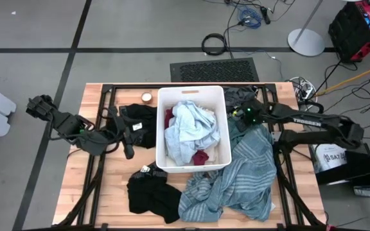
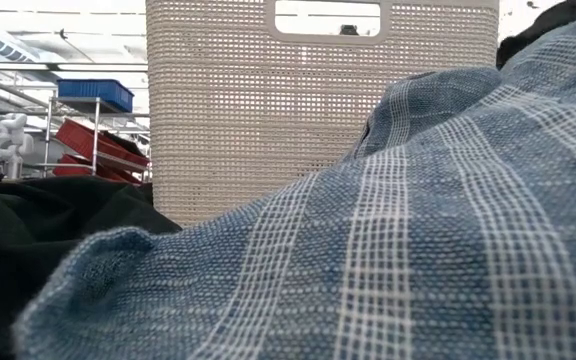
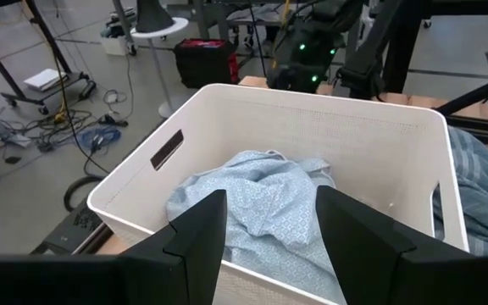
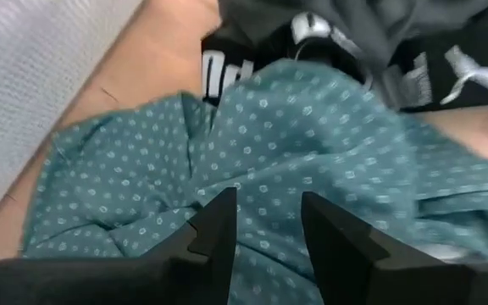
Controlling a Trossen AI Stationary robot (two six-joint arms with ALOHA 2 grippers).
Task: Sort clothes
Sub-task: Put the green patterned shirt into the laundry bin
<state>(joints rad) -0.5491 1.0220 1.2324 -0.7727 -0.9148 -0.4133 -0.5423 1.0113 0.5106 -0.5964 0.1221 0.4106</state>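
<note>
Sorting was partly done. Nearest the table's front edge: black garment (image 1: pixel 153 196) and big striped garment (image 1: pixel 239 183) unsorted on the table. Farther back: light blue garment (image 1: pixel 188 128) plus dark red piece (image 1: pixel 200 158) already in white bin (image 1: pixel 161 128). Right gripper (image 4: pixel 265 216) spread, hovering above dotted teal garment (image 4: pixel 227 161) beside bin. Left gripper (image 3: pixel 269 229) spread, empty, near bin.

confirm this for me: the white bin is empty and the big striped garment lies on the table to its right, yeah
Not quite: the white bin is not empty. The high view shows a light blue garment piled inside it, with something dark red beside it. The big striped garment does lie on the table to its right.
</note>
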